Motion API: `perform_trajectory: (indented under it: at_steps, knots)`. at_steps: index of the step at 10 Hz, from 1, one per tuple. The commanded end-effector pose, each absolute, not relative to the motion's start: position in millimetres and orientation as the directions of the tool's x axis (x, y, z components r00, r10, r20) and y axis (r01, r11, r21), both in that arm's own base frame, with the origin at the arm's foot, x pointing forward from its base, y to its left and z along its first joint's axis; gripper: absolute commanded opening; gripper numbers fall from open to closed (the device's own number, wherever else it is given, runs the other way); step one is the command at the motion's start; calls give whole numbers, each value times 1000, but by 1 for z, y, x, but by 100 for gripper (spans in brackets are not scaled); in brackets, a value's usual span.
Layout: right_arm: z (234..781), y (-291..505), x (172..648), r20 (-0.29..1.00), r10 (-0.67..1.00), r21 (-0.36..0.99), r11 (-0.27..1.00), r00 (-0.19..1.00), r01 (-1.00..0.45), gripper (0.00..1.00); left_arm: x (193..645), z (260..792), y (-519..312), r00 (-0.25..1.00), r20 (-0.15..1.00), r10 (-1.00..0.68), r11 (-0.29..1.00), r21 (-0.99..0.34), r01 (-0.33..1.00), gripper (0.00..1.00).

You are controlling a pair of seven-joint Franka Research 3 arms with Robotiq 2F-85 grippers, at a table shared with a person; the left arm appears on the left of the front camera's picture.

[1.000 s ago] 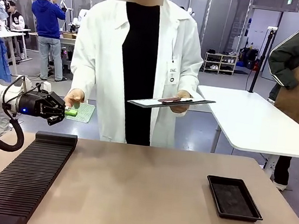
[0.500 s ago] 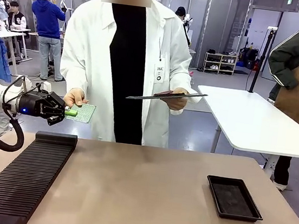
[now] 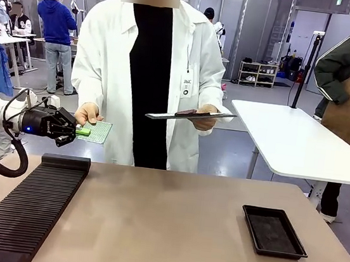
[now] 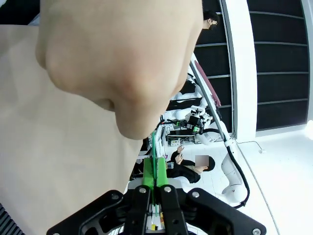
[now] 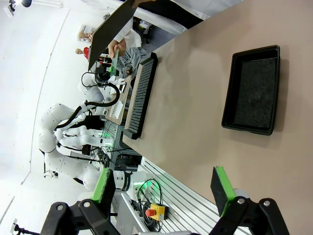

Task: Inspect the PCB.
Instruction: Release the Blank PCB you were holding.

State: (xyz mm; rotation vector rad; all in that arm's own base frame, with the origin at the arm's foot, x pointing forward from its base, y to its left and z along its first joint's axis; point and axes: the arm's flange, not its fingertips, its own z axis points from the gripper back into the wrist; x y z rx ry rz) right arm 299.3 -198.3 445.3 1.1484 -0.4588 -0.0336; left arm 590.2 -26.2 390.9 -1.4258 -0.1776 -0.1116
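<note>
One PCB (image 3: 100, 132), one white clipboard (image 3: 189, 115), one shallow black tray (image 3: 274, 231) and one long slotted rack (image 3: 24, 211) are on show, along with two grippers and a person's two hands. The left gripper (image 3: 80, 131) hangs in the air above the far end of the rack, its green pads pressed together on the edge of the PCB, which juts out flat from the fingertips, away from the arm. One hand (image 3: 87, 114) of the person grips the same thin board just beyond the pads. In the left wrist view the board shows edge-on as a thin green line (image 4: 154, 147) rising between the pads. The board is flat, rectangular and finely dotted. The rack is matt black, with close parallel ribs. The tray lies on the table (image 3: 169, 232), well to the right of the rack, with a grainy dark floor. The right gripper (image 5: 162, 186) has its fingers spread wide and nothing between them.
</note>
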Motion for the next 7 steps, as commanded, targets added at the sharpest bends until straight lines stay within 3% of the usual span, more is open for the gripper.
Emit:
perform_trajectory:
  at_steps: [1,2,3,4,5,6,7]
  knots:
    - [446,-199,298,340,-255,884,416,905,-215,100,590,391,-26,982,189,29,143,-973,183,2]
    - [446,-199,298,340,-255,884,416,905,-215,100,590,392,-26,981,189,43,137,-974,182,30]
    - [446,-199,298,340,-255,884,416,905,-215,100,590,392,-26,981,193,32,132,-973,187,33]
    - [446,-199,298,340,-255,884,416,905,-215,100,590,393,-26,981,191,36,132,-974,185,60]
    - [446,-199,298,340,-255,884,416,905,-215,100,590,393,-26,981,192,37,132,-974,185,62]
    - [446,-199,298,340,-255,884,416,905,-215,100,590,392,-27,981,190,34,136,-974,183,89]
    - [446,-199,298,340,-255,884,416,905,-215,100,589,392,-27,982,188,32,137,-974,182,92]
